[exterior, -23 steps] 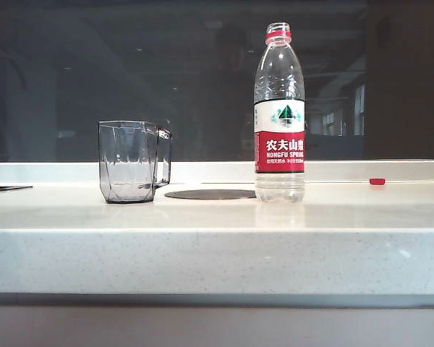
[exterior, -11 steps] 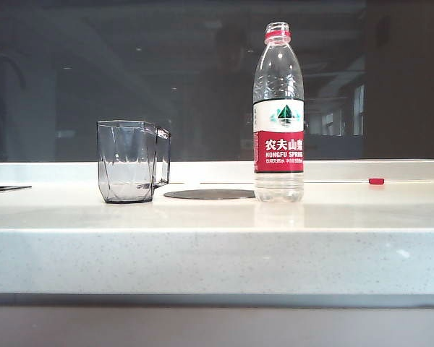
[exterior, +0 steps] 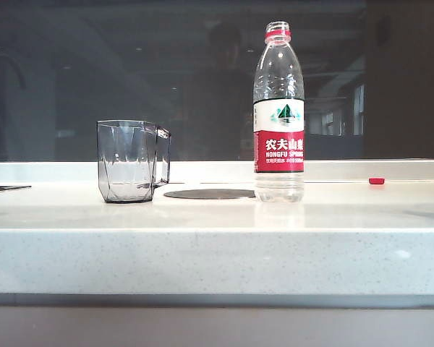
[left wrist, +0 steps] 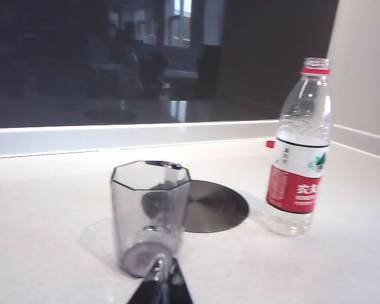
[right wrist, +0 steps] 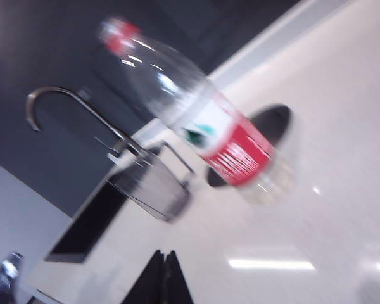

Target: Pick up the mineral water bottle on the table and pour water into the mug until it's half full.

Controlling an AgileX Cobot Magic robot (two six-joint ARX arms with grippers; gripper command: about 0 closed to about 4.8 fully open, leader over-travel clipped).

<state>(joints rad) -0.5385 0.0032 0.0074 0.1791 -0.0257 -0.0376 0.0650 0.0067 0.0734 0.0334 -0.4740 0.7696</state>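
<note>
Trouble here would mostly come from a careless approach, since neither arm holds anything. The left pincer [left wrist: 159, 288] shows in its wrist view as a dark tip with its two fingers pressed together; the mug [left wrist: 151, 215] stands directly ahead of it and close, upright and apparently empty, handle side turned away. If that arm drives forward with the fingers together, it would likely shove or tip the mug, which is light and clear and slides easily on the smooth counter [exterior: 217, 253]. Beyond the mug lies a flat dark disc [left wrist: 212, 206], and past that, off to the side, the bottle [left wrist: 299, 152].

The right pincer [right wrist: 164, 278] is also closed, fingers together, empty; its view is tilted and blurred. From it the bottle [right wrist: 209, 126] stands ahead and near, uncapped, with water only in its lower part. The bottle is tall and narrow, so a glancing touch from closed fingers could topple it and spill through the open neck. The fingers must part before reaching it, and a grip too high would let it swing while pouring. A small red cap [exterior: 377, 181] rests well beyond.
</note>
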